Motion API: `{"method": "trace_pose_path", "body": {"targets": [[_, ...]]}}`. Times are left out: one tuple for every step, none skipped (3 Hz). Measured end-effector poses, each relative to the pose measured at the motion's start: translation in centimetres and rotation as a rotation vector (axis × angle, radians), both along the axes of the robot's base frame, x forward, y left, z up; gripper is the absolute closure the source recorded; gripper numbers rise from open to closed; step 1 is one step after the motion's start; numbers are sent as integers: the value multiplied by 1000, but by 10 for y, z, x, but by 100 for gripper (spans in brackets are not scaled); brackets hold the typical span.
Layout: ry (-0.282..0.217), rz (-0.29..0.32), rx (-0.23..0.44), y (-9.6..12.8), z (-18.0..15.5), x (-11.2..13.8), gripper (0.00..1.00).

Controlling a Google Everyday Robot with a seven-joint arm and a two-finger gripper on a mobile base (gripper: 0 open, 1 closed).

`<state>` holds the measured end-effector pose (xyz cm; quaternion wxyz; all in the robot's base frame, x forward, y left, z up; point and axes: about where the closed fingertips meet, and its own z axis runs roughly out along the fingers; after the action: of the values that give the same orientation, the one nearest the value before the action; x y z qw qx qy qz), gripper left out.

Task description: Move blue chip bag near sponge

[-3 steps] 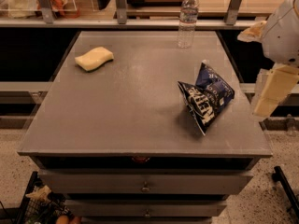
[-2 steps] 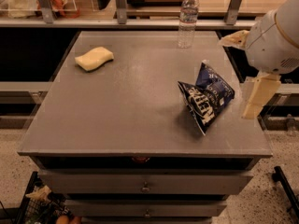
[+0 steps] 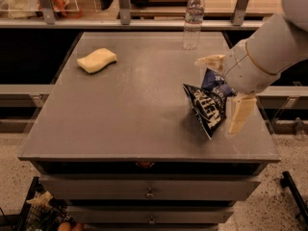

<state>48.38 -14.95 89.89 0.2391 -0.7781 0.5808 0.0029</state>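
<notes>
While hanging low with gripper (image 3: 224, 88) spread wide, unclenched: straddles right end of blue chip bag (image 3: 206, 106); contact unclear. Bag lying just left, on grey table (image 3: 134, 124). Sponge (image 3: 96, 60) far left, further back. Water bottle (image 3: 193, 20) upright behind.

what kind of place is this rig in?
Probably an office break area or lab mock-up: a grey drawer cabinet, a water bottle, sponge and blue chip bag on top, speckled floor. The gripper straddles the bag, open.
</notes>
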Motion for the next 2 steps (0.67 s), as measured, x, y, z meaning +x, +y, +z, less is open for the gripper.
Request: {"method": "trace_pose_path", "body": {"targets": [[23, 59, 7, 11, -18, 5, 18], [36, 79, 3, 11, -29, 12, 41]]}}
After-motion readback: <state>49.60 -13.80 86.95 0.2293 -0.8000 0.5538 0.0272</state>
